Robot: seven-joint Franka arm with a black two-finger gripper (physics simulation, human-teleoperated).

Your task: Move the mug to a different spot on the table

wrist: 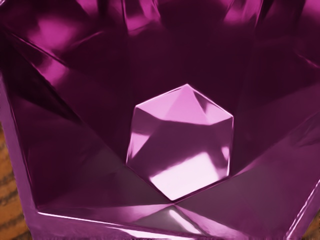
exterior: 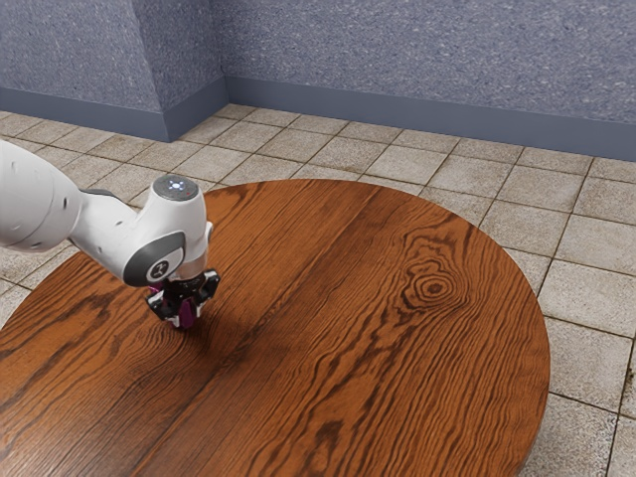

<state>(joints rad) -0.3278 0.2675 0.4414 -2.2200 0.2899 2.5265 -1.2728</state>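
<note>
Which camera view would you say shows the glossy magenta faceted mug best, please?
The wrist view: it looks straight into the glossy magenta faceted mug, showing its angular inner walls and hexagonal bottom. In the exterior view, small magenta bits of it peek out around the black two-finger gripper over the round wooden table.

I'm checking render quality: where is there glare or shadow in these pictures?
Wrist view: bright glare on the hexagonal floor and walls of the glossy magenta faceted mug. Exterior view: faint shadow on the round wooden table under the black gripper.
</note>
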